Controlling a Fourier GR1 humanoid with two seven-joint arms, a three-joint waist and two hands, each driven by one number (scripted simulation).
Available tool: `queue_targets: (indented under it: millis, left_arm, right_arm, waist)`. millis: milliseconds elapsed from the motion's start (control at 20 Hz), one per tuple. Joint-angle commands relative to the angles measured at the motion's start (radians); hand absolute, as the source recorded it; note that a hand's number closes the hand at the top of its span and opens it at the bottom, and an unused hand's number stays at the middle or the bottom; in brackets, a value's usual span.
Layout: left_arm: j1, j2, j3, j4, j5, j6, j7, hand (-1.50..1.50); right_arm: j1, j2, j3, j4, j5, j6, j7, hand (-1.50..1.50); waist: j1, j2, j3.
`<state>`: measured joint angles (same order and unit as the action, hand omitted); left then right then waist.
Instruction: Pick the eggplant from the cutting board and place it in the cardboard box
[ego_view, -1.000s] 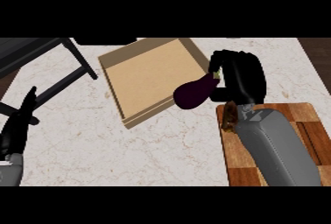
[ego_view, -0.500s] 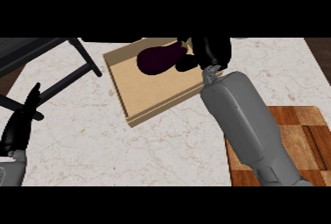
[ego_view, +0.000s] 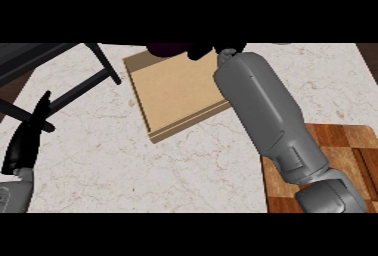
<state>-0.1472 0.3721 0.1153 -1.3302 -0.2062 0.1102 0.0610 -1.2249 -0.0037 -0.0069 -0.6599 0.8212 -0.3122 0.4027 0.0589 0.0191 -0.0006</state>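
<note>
A pale marble bench (ego_view: 148, 170) fills most of the view, and dark bars of some black frame (ego_view: 66, 75) cross its upper left corner. The cardboard box (ego_view: 177, 95) lies flat on the bench in the upper middle, tilted, with its near wall turned to the lower right. At the lower right there is the wooden cutting board (ego_view: 339, 150), with nothing on the part that shows.

The right forearm goes from the lower right up over the box to the top edge. There the right hand (ego_view: 210, 50) shows only as a small dark part, so I cannot tell how its fingers stand. The eggplant (ego_view: 168, 49) is just beside this hand, on its left, over the far edge of the box, and mostly cut off by the top edge.

The left hand (ego_view: 26, 140) rests at the left edge, fingers straight and pointing up.
</note>
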Motion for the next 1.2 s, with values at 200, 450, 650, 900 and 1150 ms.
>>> queue_targets:
  millis: [200, 450, 650, 900, 1150]
  left_arm:
    - [-0.056, 0.020, 0.002, 0.023, -0.003, -0.026, -0.017, 0.00]
    - [-0.050, 0.000, -0.016, 0.014, -0.015, -0.019, -0.009, 0.00]
    - [-0.091, -0.022, -0.024, 0.040, -0.025, -0.003, 0.013, 0.00]
    - [-0.069, -0.034, -0.035, 0.035, -0.030, 0.000, -0.029, 0.00]
    - [-0.102, -0.019, -0.033, 0.023, -0.032, -0.013, 0.027, 0.00]
  right_arm:
    - [-0.118, -0.003, -0.063, 0.301, -0.012, -0.120, -0.052, 1.50]
    - [-0.118, 0.004, -0.112, 0.388, -0.052, -0.181, -0.021, -1.50]
    - [-0.104, 0.004, -0.164, 0.424, -0.115, -0.187, -0.062, -1.50]
    - [-0.093, 0.004, -0.187, 0.427, -0.129, -0.237, -0.171, -1.50]
    - [-0.111, 0.003, -0.220, 0.389, -0.172, -0.372, -0.270, -1.50]
  waist:
    - [0.040, 0.023, -0.001]
    - [0.051, 0.025, 0.000]
    - [0.054, 0.031, 0.000]
    - [0.064, 0.035, 0.000]
    - [0.070, 0.029, 0.002]
